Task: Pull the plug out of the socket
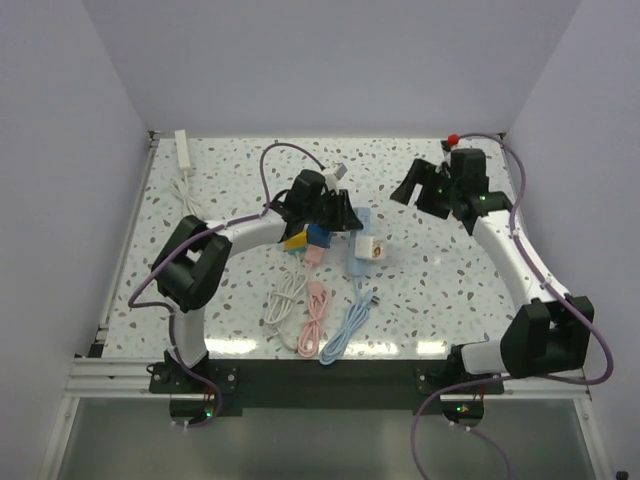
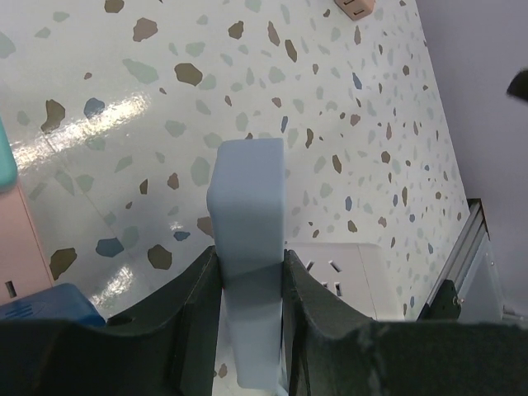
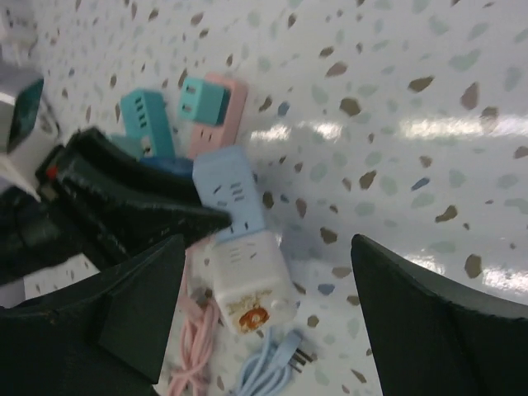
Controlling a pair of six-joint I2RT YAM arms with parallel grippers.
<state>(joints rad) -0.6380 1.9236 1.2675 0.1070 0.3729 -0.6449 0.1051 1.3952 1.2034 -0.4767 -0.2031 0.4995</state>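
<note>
White cube plug (image 3: pixel 252 285) seated against one end of light blue socket strip (image 3: pixel 231 194), touching it, mid-table, slightly right of centre. Left gripper (image 2: pixel 249 256) closed onto the strip's two sides, fingers (image 2: pixel 186 305) pressed tight against it. Right gripper (image 1: pixel 425 190) spread wide, nothing held, off to the right of the plug and apart from it. Teal adapters (image 3: pixel 147 122) and pink strip (image 3: pixel 227 107) just beside the blue strip's other end. Coiled white cable (image 1: pixel 285 300), pink cable (image 1: pixel 315 315) and blue cable (image 1: pixel 345 325) side by side nearer the bases, on speckled table (image 1: pixel 450 290).
</note>
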